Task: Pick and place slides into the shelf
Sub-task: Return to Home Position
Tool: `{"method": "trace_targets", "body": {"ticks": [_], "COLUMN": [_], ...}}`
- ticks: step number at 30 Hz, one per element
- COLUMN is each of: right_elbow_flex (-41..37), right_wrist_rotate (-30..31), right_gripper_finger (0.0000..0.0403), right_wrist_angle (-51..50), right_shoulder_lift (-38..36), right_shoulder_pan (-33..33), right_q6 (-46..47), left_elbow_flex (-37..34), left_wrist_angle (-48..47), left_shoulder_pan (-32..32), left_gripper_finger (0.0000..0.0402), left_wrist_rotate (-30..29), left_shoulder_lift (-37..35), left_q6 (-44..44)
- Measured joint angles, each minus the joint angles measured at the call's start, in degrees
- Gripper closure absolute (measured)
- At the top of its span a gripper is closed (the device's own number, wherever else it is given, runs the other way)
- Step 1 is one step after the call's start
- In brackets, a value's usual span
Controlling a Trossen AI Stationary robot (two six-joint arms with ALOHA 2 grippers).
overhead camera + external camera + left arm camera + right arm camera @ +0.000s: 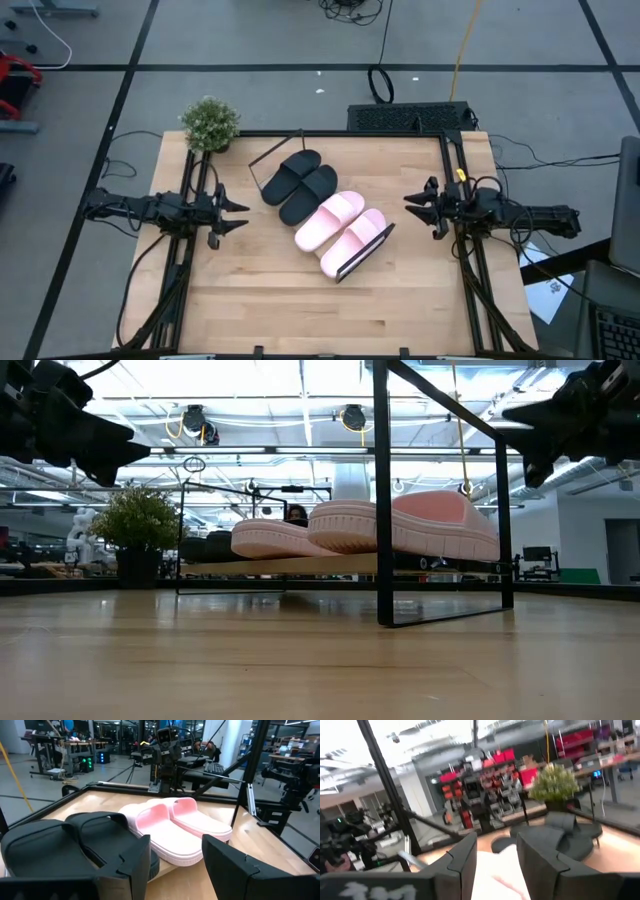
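All four slides lie side by side on the shelf (371,243), which stands slantwise mid-table on its thin black wire end frames (440,510). The black pair (299,183) is at its far-left end, the pink pair (343,229) at its near-right end. The slides rest sole-down on the light-wood board (300,565). My left gripper (240,214) hovers open at the table's left, pointing at the slides (75,845). My right gripper (410,207) hovers open at the table's right, facing the pink slides (495,870). Both are clear of the shelf.
A small potted plant (210,124) stands at the table's far-left corner, beside the shelf's far end. A black frame rail (340,133) runs along the far edge and down both sides. Bare wood (300,310) stretches between the shelf and the near edge.
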Motion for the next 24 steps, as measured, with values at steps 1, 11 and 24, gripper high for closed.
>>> {"method": "trace_targets", "body": {"ticks": [1,11,24], "right_elbow_flex": [0.0,-0.1,-0.2], "right_wrist_rotate": [0.0,0.1,0.2], "right_gripper_finger": [0.0275,0.0275,0.0275], "right_wrist_angle": [-0.7,-0.4,-0.5], "right_shoulder_lift": [0.0,0.0,0.0], "right_shoulder_pan": [0.0,0.0,0.0], "right_q6": [0.2,0.0,2.9], "left_elbow_flex": [0.0,0.0,0.0], "left_wrist_angle": [0.0,0.0,-0.1], "left_shoulder_pan": [0.0,0.0,0.0], "left_gripper_finger": [0.0224,0.0224,0.0224], "left_wrist_rotate": [0.0,0.0,-0.1], "left_shoulder_lift": [0.0,0.0,0.0], "left_q6": [-0.1,-5.2,-8.7]}}
